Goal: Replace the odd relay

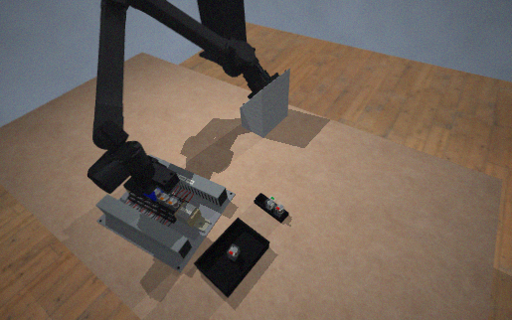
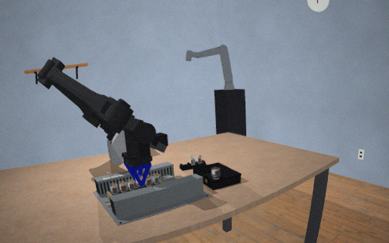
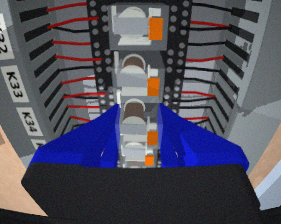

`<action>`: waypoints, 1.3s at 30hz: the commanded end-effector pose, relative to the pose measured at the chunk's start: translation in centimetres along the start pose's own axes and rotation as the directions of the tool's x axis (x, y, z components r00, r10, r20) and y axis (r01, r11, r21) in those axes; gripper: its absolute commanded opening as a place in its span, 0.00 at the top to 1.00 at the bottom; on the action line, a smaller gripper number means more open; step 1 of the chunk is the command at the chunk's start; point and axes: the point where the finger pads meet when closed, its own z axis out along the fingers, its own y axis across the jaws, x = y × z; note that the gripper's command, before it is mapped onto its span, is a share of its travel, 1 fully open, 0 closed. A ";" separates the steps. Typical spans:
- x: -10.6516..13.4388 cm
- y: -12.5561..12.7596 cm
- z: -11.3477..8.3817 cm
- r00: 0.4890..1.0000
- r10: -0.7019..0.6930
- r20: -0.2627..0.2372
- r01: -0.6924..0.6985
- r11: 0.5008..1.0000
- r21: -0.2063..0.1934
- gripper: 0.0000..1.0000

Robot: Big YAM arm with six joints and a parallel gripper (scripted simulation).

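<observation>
My gripper (image 1: 154, 195) (image 2: 140, 182) (image 3: 139, 111) reaches down into the relay row on the grey control panel (image 1: 135, 229) (image 2: 155, 198). Its blue fingers are shut on an orange-buttoned relay (image 3: 136, 143) that sits in the row. Two more orange-buttoned relays (image 3: 134, 72) (image 3: 134, 24) stand in line beyond it, buttons on the same side. A relay with a red button (image 1: 233, 252) (image 2: 215, 171) lies in the black tray (image 1: 252, 233) (image 2: 230, 176). A small black holder (image 1: 263, 203) (image 2: 186, 166) carries a green-buttoned relay (image 1: 272, 200) and a red-buttoned one (image 1: 280, 209).
Grey wire ducts flank the relay row on both sides. The arm's grey base block (image 1: 266, 106) stands at the back of the mat. A second grey arm on a black pedestal (image 2: 230, 109) stands behind the table. The table edge runs at the right.
</observation>
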 end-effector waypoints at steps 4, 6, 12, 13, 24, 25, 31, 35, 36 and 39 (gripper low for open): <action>0.4 -0.6 -0.8 1.000 0.009 -0.003 -0.009 1.000 0.030 1.00; 0.4 -0.5 -0.7 1.000 0.009 -0.003 -0.009 1.000 0.027 1.00; 0.5 -0.4 -0.2 1.000 0.011 -0.002 -0.011 1.000 0.019 1.00; 0.5 -0.4 -0.2 1.000 0.011 -0.002 -0.011 1.000 0.019 1.00; 0.3 -0.3 0.0 1.000 0.010 -0.002 -0.010 1.000 0.015 1.00; 0.3 -0.3 0.0 1.000 0.009 -0.002 -0.009 1.000 0.016 1.00; 0.2 -0.3 -0.1 1.000 0.007 -0.002 -0.007 1.000 0.018 1.00; 0.1 -0.4 -0.1 1.000 0.006 -0.003 -0.006 1.000 0.018 1.00; 0.1 -0.4 -0.1 1.000 0.006 -0.003 -0.006 1.000 0.018 1.00; 0.1 -0.4 -0.2 1.000 0.005 -0.003 -0.005 1.000 0.019 1.00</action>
